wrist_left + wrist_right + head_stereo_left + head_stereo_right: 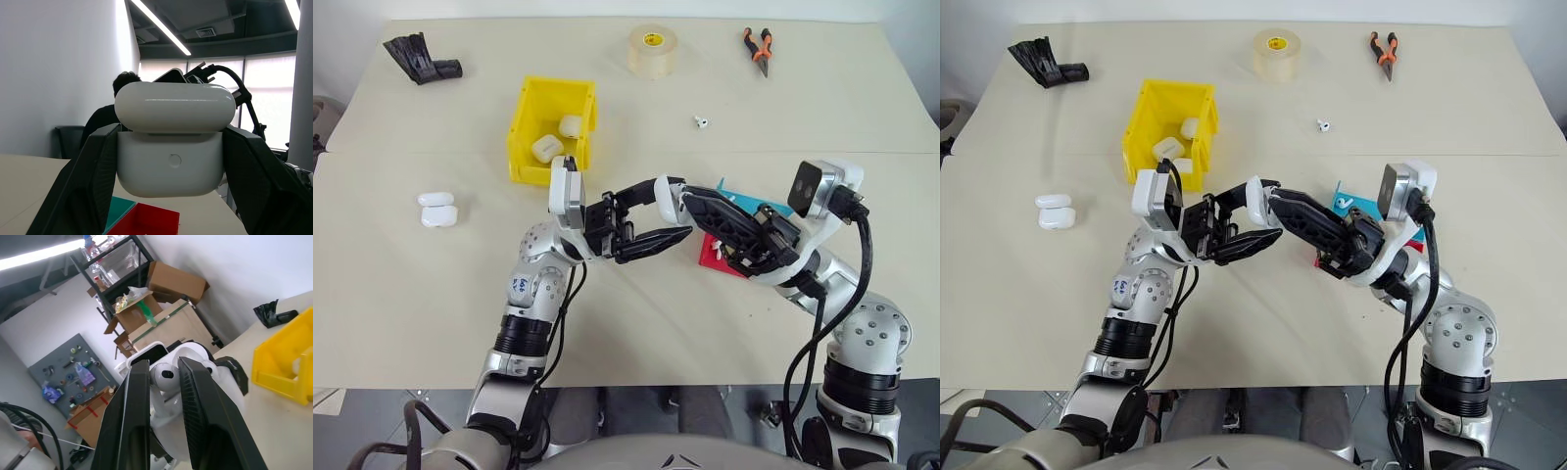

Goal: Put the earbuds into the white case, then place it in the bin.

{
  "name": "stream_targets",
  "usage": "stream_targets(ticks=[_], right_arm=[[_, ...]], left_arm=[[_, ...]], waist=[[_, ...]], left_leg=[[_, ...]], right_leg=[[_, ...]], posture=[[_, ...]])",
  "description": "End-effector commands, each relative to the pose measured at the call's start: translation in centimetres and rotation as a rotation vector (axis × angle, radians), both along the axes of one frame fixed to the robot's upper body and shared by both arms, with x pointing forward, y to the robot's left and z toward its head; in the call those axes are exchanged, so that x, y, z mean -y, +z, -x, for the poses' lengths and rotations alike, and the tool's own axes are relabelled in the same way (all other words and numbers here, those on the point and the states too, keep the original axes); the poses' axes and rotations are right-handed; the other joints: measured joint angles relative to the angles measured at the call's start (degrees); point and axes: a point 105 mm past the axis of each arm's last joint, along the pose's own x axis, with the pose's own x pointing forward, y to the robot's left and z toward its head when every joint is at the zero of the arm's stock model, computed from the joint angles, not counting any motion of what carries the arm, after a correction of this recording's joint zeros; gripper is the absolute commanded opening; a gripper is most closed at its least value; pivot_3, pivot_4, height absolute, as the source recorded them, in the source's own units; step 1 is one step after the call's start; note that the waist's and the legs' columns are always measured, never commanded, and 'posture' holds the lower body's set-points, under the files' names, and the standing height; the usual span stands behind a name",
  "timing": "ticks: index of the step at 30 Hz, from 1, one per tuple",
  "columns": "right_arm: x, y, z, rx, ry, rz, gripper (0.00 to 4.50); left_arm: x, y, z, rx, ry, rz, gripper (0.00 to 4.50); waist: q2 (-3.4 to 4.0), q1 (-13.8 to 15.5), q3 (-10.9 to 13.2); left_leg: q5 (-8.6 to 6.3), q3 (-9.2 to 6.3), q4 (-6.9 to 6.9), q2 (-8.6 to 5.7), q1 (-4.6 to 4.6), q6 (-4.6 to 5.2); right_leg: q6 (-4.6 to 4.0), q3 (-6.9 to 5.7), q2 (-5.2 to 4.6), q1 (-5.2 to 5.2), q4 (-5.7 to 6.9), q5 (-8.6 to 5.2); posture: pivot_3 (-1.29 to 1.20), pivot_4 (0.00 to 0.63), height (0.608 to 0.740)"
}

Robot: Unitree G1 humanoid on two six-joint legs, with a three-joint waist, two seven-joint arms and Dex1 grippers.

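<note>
While the left gripper clamps the white case between its two fingers above the table, lid hinged up, the right gripper pinches one earbud in a narrow grip and has it right at the case. The step in hand looks like seating that earbud, and doing it well probably means keeping the left arm steady as a fixture while the right does all the fine work. The bud's stem should line up with its well before any push; its exact tilt is hard to read. Ease it down, then part the right fingers only slightly so the bud does not flick away. A second earbud lies on the table well beyond the grippers, near the pliers. The yellow bin stands behind the left gripper with other cases in it; one more case sits far left.
</note>
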Motion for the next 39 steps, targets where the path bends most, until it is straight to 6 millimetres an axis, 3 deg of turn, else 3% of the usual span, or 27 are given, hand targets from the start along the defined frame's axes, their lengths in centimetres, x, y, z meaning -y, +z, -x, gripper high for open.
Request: stream_targets(ticks=[1, 9, 13, 17, 22, 26, 29, 33, 39], right_arm=[[-0.1, -0.1, 0.2, 0.035, -0.016, 0.020, 0.49], [0.2, -1.3, 0.0, -0.003, -0.008, 0.073, 0.49], [0.3, -0.3, 0.3, 0.040, 0.020, 0.090, 1.77], [1.7, 0.4, -0.6, 0.125, -0.056, 0.150, 3.10], [3.8, 0.6, -1.9, 0.153, -0.121, 0.239, 3.10], [4.4, 0.9, -2.3, 0.197, -0.121, 0.330, 2.22], [3.4, 0.7, -2.1, 0.265, -0.076, 0.455, 1.20], [1.6, 0.7, -1.8, 0.297, -0.024, 0.502, 0.02], [-1.0, -1.1, -1.7, 0.321, 0.031, 0.625, 0.02]], left_arm=[[0.0, 1.2, 0.3, 0.034, -0.006, 0.042, 2.93], [-0.3, 1.6, 0.0, 0.035, 0.004, 0.050, 2.93], [-0.3, 1.6, 0.0, 0.036, 0.005, 0.046, 2.93], [-0.7, 1.2, 0.1, 0.027, 0.009, 0.008, 2.93], [-1.4, 0.0, -0.5, 0.025, 0.081, -0.146, 2.93], [-1.8, -1.0, -1.0, 0.069, 0.133, -0.324, 2.93], [-1.9, -2.7, -1.8, 0.159, 0.196, -0.571, 2.93], [-1.5, -3.6, -1.9, 0.223, 0.188, -0.708, 2.93], [-0.1, -3.5, -2.0, 0.254, 0.190, -0.746, 2.93]], waist=[[0.00, 0.00, 0.00], [0.00, 0.01, 0.00], [0.00, 0.00, 0.00], [0.00, 0.11, 0.00], [-0.01, 0.00, 0.00], [-0.01, 0.12, 0.00], [-0.01, 0.10, 0.00], [-0.01, 0.16, 0.00], [-0.02, 0.41, 0.01]], left_leg=[[0.00, 0.00, 0.00, 0.00, 0.00, 0.00], [0.00, 0.00, 0.00, 0.00, 0.00, 0.00], [0.00, 0.00, 0.00, 0.01, 0.00, 0.00], [0.00, 0.01, 0.00, 0.00, 0.00, 0.00], [0.00, 0.01, -0.01, 0.01, 0.00, 0.00], [0.00, 0.02, -0.01, 0.01, 0.01, 0.00], [0.00, 0.03, -0.01, 0.01, 0.00, 0.00], [0.00, 0.03, -0.02, 0.01, 0.00, 0.00], [0.00, 0.02, -0.02, 0.01, -0.03, 0.00]], right_leg=[[0.00, 0.00, 0.00, 0.00, 0.00, 0.00], [0.00, 0.00, 0.00, 0.00, 0.00, 0.00], [0.00, 0.00, 0.00, 0.00, 0.00, 0.00], [0.00, 0.01, 0.00, 0.00, -0.01, 0.00], [0.00, 0.01, 0.00, 0.00, -0.02, 0.00], [0.00, 0.01, 0.00, 0.00, -0.02, 0.00], [0.00, 0.00, 0.00, 0.00, -0.03, 0.00], [0.00, 0.00, 0.00, 0.00, -0.03, 0.00], [0.00, -0.02, 0.00, -0.01, -0.05, 0.00]], posture=[[0.00, 0.150, 0.740], [0.00, 0.150, 0.740], [0.00, 0.150, 0.740], [0.00, 0.150, 0.740], [0.00, 0.150, 0.740], [0.00, 0.150, 0.740], [0.00, 0.150, 0.740], [0.00, 0.150, 0.740], [0.00, 0.150, 0.740]])
